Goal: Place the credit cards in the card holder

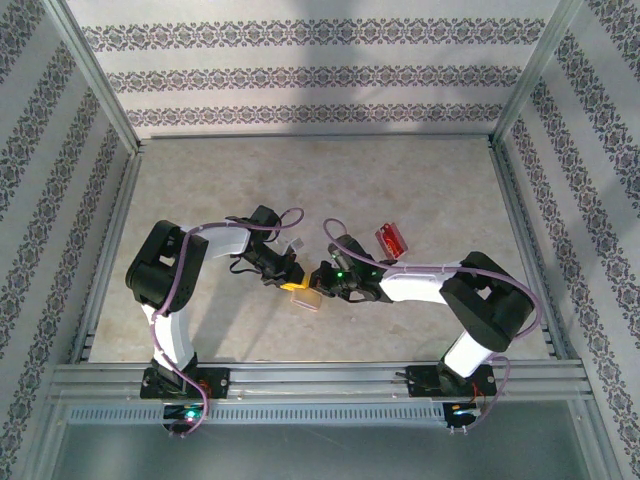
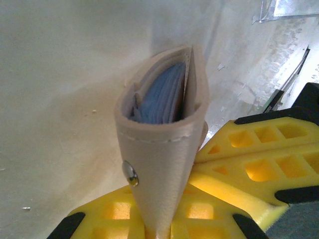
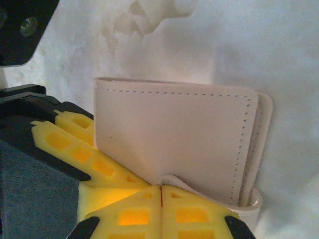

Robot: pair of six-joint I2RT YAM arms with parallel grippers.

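At the near edge of the table (image 1: 200, 190), the two arm bases are seen bolted side by side. Both arms are bent inward, so that the grippers meet just short of the table's middle.

The left gripper (image 2: 152, 226) is closed on the card holder (image 2: 164, 139). The tan tab carrying the snap button (image 2: 130, 174) is clamped between its yellow fingers (image 2: 109, 214). The holder is held end-on in this wrist view, slightly spread, and pale grey-blue pockets can be made out inside it. No red is seen among them.

The right gripper (image 3: 160, 196) is brought against the holder from the opposite side. Its fingers (image 3: 134, 214) are pressed together with only a thin seam between them, and their tips are set at the holder's lower edge, where a tan flap is laid over them. Whether a layer of the holder is pinched there cannot be told.

In the top view, the holder is seen as a tan patch between the two sets of fingers, just nearer than they are.

Farther back and to the right, one red credit card (image 1: 389, 240) is seen on the table beside the right arm, well apart from the holder.
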